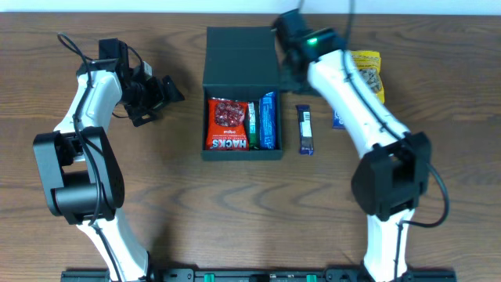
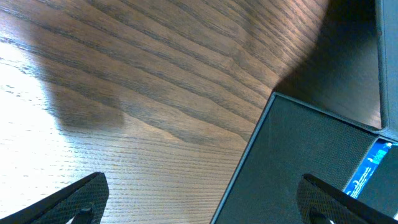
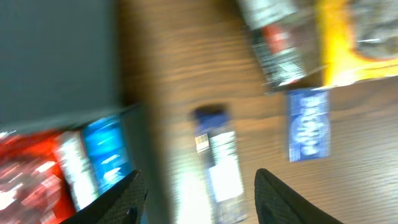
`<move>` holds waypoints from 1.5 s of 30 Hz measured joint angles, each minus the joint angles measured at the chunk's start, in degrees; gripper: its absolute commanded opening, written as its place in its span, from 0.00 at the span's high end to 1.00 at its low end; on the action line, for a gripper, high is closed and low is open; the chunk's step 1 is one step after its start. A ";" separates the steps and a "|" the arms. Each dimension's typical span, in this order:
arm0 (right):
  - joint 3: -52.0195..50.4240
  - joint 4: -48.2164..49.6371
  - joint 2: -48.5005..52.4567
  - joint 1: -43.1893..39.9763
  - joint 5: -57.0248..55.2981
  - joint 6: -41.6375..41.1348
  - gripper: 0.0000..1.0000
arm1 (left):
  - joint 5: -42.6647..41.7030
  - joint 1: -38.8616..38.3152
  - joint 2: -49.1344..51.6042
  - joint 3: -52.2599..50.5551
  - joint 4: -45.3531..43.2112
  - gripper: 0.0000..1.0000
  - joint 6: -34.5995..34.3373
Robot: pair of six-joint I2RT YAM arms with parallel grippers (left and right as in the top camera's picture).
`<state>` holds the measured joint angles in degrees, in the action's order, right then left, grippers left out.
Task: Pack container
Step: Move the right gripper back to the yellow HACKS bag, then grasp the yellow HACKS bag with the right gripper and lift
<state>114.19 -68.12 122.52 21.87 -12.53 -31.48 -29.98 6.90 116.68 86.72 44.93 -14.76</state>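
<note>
The container [image 1: 210,117] is a dark box at the table's middle, its flap lid [image 1: 241,56] open at the back. Inside lie a red snack packet [image 1: 227,124], a green-white bar [image 1: 252,125] and a blue bar [image 1: 268,121]. My left gripper [image 1: 168,90] is open and empty, left of the box; its wrist view shows the box wall [image 2: 298,155] between its open fingers [image 2: 205,208]. My right gripper [image 1: 290,74] hovers by the box's back right corner, open and empty [image 3: 202,205]. Its blurred view shows the lid [image 3: 56,56] and a dark blue bar [image 3: 217,162] below it.
A dark blue bar [image 1: 306,129] lies on the table right of the box. A small blue packet [image 1: 338,119] [image 3: 309,124] and a yellow bag [image 1: 366,74] [image 3: 354,43] lie farther right, partly under the right arm.
</note>
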 measured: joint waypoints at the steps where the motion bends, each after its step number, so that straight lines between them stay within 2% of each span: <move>1: -0.35 0.00 0.00 -1.42 0.00 0.61 0.41 | 0.02 0.02 0.00 0.00 0.00 0.02 0.00; 5: -5.90 2.73 -0.02 -5.97 2.14 3.96 0.41 | 0.04 0.00 0.00 0.00 0.00 0.02 0.00; 11: -16.96 8.20 0.00 -6.12 7.85 7.78 0.41 | 0.20 0.00 0.00 0.00 -0.04 0.02 0.00; 21: -20.55 11.76 0.00 -5.55 11.56 12.44 0.38 | 0.20 0.00 0.00 0.00 -0.04 0.02 0.00; 31: -20.63 13.27 0.00 -5.60 11.74 13.35 0.37 | 0.20 0.00 0.00 0.00 -0.02 0.02 0.00; 35: -18.18 13.14 0.00 -6.32 11.45 14.60 0.34 | 0.17 0.00 0.00 0.00 -0.04 0.03 0.00; 40: -11.65 15.37 0.00 -10.64 9.25 15.98 0.29 | 0.20 0.00 0.00 0.00 0.00 0.02 0.00; 45: -10.64 16.63 0.00 -18.34 5.53 18.08 0.28 | 0.20 0.00 0.00 0.00 -0.02 0.02 0.00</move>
<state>103.55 -51.48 122.52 3.53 -7.01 -13.41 -29.78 6.90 116.68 86.72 44.91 -14.76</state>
